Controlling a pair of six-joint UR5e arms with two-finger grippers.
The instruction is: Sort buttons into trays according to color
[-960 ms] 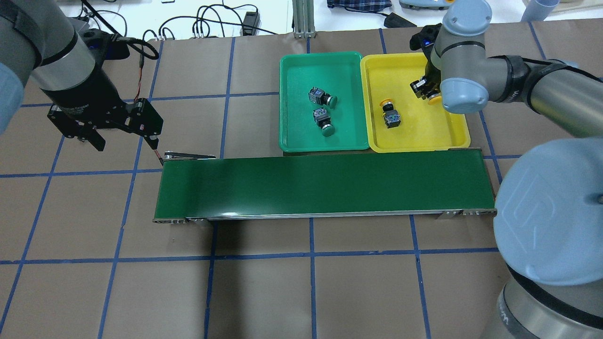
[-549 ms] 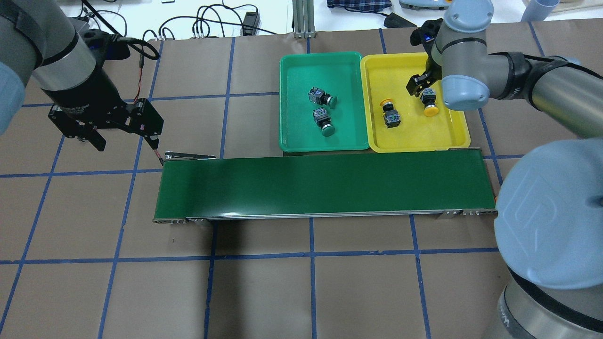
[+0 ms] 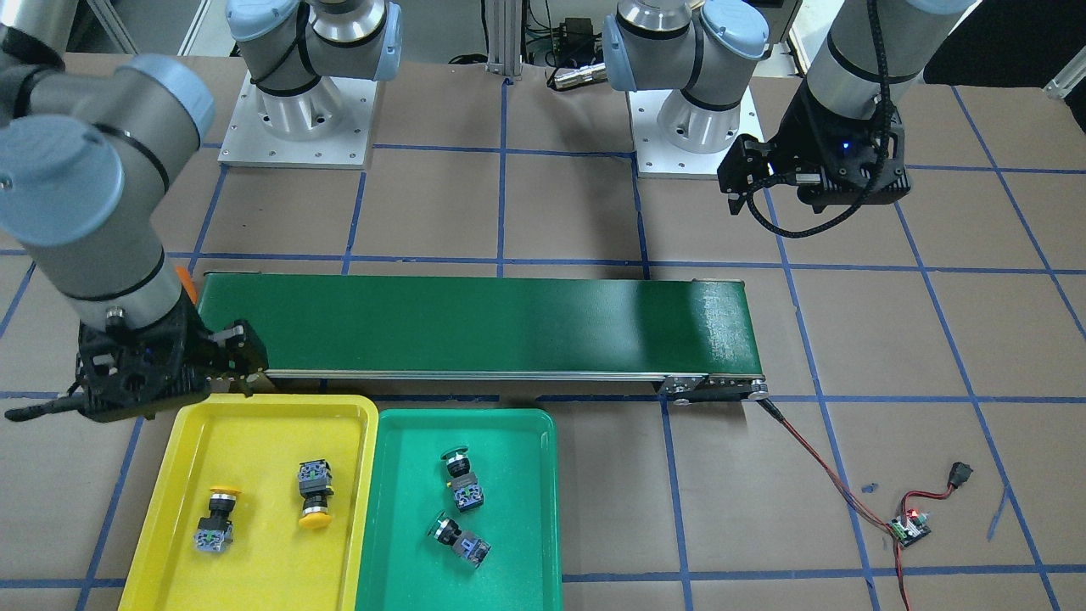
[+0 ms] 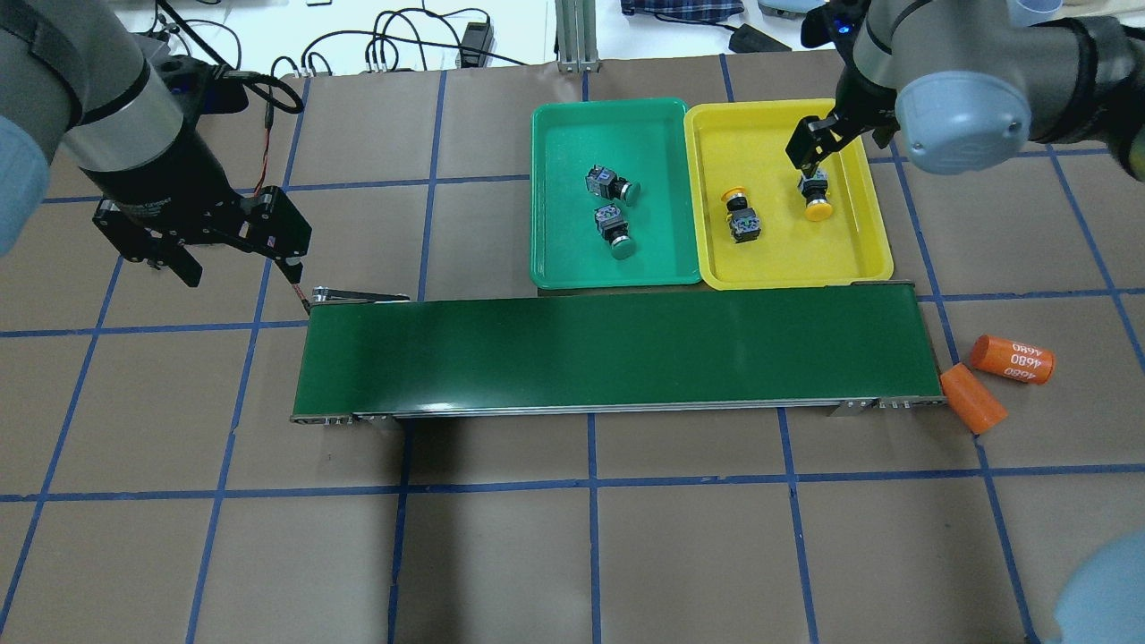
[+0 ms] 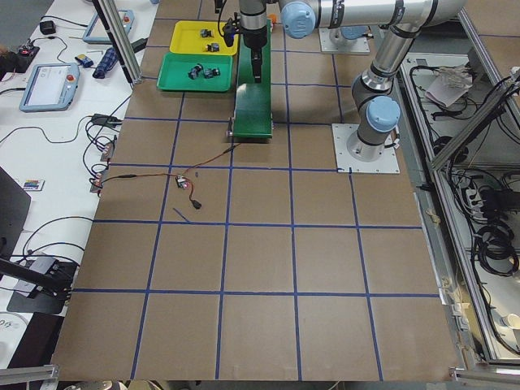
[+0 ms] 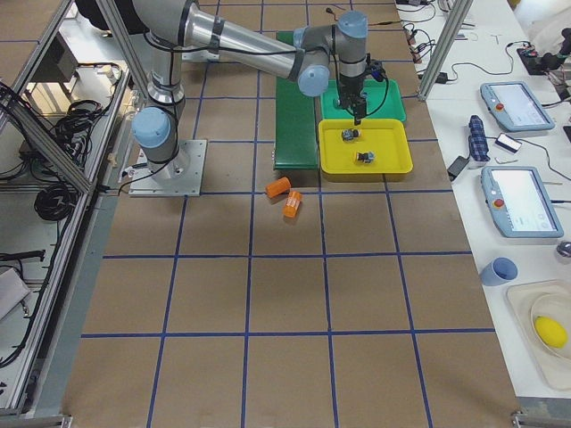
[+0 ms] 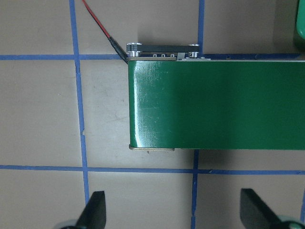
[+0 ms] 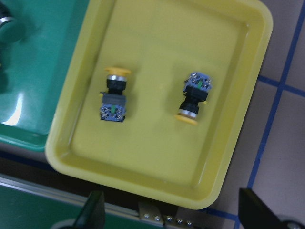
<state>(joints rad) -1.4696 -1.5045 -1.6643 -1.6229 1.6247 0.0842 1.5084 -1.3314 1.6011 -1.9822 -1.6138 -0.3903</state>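
- Yellow tray (image 4: 859,259), upper right: left button (image 4: 742,217) points its cap up-frame, right button (image 4: 814,197) down-frame.
- Left gripper (image 7: 174,212) and right gripper (image 8: 174,212) agape, empty.
- Blue-taped brown tabletop (image 4: 626,537).

The left gripper (image 5: 257,75) hangs tip-down from the near arm (image 5: 379,115), its dark fingers (image 5: 257,65) showing against the long green conveyor belt (image 5: 252,110), which runs on beyond them. To the side of the fingers away from the robot's base plate (image 5: 366,150) lies the green tray (image 5: 174,80). Past it, farther from the fingers, is the yellow tray (image 5: 184,42). Each tray holds two small dark buttons (image 5: 195,73), too small to make out. Nearer the camera than the fingers, a red wire (image 5: 203,160) leads from the belt's end to a little circuit board (image 5: 184,184)
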